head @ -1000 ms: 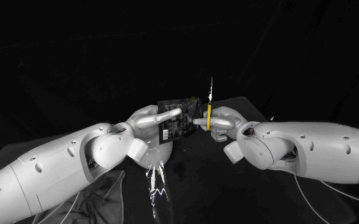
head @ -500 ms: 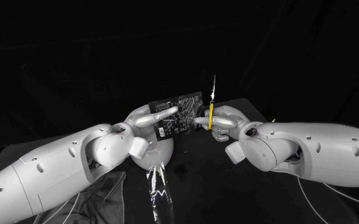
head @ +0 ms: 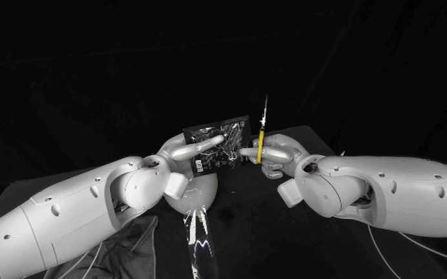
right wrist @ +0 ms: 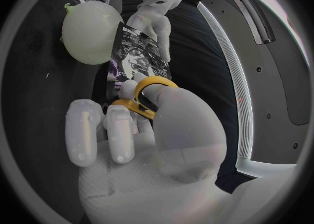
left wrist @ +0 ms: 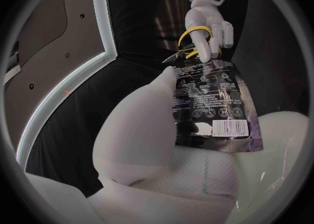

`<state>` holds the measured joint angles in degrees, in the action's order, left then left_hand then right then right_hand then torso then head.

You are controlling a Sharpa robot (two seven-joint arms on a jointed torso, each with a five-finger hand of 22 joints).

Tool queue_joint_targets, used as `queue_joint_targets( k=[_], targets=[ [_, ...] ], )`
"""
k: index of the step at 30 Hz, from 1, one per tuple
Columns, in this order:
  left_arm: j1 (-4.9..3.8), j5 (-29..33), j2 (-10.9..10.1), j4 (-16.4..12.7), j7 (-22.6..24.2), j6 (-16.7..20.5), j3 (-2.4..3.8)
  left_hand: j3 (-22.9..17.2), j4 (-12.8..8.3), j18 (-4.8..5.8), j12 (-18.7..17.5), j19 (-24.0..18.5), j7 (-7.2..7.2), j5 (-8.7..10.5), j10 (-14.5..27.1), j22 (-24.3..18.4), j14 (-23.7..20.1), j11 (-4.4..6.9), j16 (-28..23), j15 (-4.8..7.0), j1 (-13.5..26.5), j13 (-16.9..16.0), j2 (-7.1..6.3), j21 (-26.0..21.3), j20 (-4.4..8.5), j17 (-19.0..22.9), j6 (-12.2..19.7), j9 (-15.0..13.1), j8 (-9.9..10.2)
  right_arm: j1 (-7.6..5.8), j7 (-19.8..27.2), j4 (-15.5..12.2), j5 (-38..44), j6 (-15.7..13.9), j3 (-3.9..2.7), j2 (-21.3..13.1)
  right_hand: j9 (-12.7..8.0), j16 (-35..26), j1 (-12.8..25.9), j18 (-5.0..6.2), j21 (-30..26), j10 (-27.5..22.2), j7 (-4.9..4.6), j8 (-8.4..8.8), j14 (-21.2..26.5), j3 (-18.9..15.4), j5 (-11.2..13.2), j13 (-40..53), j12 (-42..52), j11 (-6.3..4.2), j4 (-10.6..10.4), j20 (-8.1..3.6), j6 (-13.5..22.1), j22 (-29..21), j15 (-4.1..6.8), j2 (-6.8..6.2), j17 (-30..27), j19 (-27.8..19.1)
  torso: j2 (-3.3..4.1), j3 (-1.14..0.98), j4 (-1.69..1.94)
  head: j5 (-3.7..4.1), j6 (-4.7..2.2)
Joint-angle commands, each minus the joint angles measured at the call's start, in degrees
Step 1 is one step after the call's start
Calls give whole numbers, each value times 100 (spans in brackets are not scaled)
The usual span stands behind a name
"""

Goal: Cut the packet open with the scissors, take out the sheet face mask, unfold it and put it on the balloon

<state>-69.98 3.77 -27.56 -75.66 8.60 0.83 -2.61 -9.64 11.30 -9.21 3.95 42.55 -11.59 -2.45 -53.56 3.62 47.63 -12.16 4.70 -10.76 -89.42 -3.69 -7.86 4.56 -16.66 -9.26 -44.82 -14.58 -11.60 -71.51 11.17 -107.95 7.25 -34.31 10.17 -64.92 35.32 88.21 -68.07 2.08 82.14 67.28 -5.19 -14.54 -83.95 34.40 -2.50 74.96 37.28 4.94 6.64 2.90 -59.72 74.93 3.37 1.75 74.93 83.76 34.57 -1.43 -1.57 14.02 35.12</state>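
The left hand (head: pixel 183 154) pinches the packet (head: pixel 221 142) upright between thumb and finger, with the balloon (right wrist: pixel 90 31) lying on the surface just under that hand. Just beside the packet's far edge, the right hand (head: pixel 280 154) grips the scissors (head: pixel 261 132) through their yellow loops, blades pointing up and seemingly closed. The cut looks to be the step in hand, and next the blades must part and take the packet's top edge.

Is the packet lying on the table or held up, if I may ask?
Held up: the left hand grips the packet upright, beside the scissors.
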Motion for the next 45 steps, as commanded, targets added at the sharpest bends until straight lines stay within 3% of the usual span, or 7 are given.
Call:
queue_joint_targets(
  k=[1, 20, 29, 31, 45],
  targets=[
    [-6, 49, 26, -11, 51, -95, 0, 19, -1, -59, 9, 64, -153, -30, -16, 7, 30, 37, 22, -2, -40, -3, -2, 20, 2, -6, -41, -1, -37, -2, 161, -8, -72, -36, -11, 48, 3, 31, 7, 19, -18, 2013, 127, -22, -510, 39, -28, 63, 4015, -562, -1, -30, -153, 995, 50, 37, 1033, 28, -2, -4, -2, -11, -27],
    [-4, 136, 35, -24, -13, -248, -10, 65, 13, -107, 2, 348, -146, -30, -36, 14, 199, 37, 91, 31, -91, -3, 34, 77, 2, -35, -48, 7, -39, 7, 225, 43, -192, -101, -45, 223, 14, 29, 17, 19, -18, 2013, 128, -29, -509, 57, -28, 63, 4016, -563, 11, -31, -150, 996, 51, 39, 1028, 29, -2, -8, -7, -5, -68],
    [-2, 220, -6, -16, -31, -299, -16, 70, 14, -142, 13, 814, -164, -31, -122, 42, 328, 60, 133, 64, -183, -4, 95, 186, 24, -53, -84, 15, -50, 9, 247, 53, -197, -134, -72, 172, 24, 31, 27, 23, -33, 2013, 128, -34, -510, 75, -28, 63, 4016, -563, 22, -31, -144, 987, 51, 40, 1032, 18, -1, 3, -14, -1, -78],
    [-2, 233, -21, -15, -41, -318, -17, 74, 18, -144, 18, 864, -150, -31, -149, 41, 359, 65, 143, 73, -196, -5, 103, 203, 32, -57, -90, 17, -51, 10, 250, 57, -201, -135, -74, 173, 24, 31, 27, 23, -33, 2013, 128, -34, -510, 75, -28, 63, 4016, -563, 22, -31, -144, 987, 51, 40, 1032, 18, 0, -2, -8, -2, -84],
    [-1, 246, -10, -14, -104, -348, -28, 85, 48, -145, 36, 947, -164, -32, -278, 19, 540, 119, 211, 132, -241, -6, 140, 200, 53, -85, -164, 17, -80, 26, 251, 77, -226, -139, -77, 280, 24, 31, 27, 23, -33, 2013, 128, -34, -510, 75, -28, 63, 4016, -563, 22, -31, -144, 987, 51, 40, 1032, 18, 0, -5, -6, -26, -93]
  ],
)
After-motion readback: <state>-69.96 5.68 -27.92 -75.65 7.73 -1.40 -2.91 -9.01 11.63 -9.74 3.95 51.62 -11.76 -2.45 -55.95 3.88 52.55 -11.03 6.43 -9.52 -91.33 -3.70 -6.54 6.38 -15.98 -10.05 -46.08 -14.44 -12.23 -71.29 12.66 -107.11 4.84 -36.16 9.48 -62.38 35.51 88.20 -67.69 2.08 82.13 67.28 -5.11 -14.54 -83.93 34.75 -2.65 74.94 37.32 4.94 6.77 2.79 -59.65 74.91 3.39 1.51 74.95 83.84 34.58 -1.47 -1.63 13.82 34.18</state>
